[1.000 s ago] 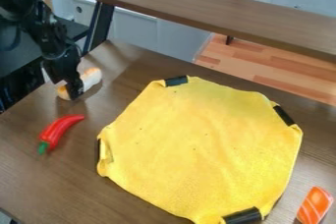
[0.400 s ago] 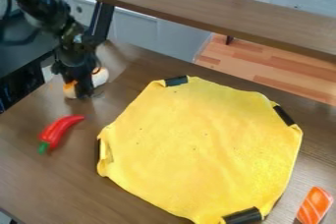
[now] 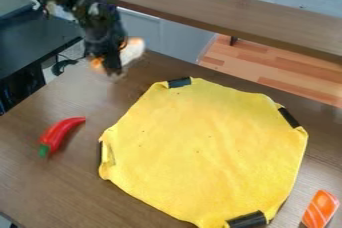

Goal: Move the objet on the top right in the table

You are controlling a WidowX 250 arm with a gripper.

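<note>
The black gripper (image 3: 113, 70) is at the upper left, above the table's back edge and left of the yellow cloth. It is shut on an oblong white and orange object (image 3: 134, 48). The object's pale end sticks out to the right of the gripper and its orange end to the left, while its middle is hidden behind the fingers. It looks raised off the brown table (image 3: 40, 182).
A yellow cloth (image 3: 207, 147) with black clips covers the table's middle. A red chili pepper (image 3: 60, 131) lies at the left and an orange sushi-like piece (image 3: 320, 208) at the lower right. A raised brown shelf (image 3: 220, 9) runs along the back.
The gripper has moved up and to the right, and the white and orange object has gone with it from its spot on the table. The pepper, cloth and sushi-like piece have stayed put.
</note>
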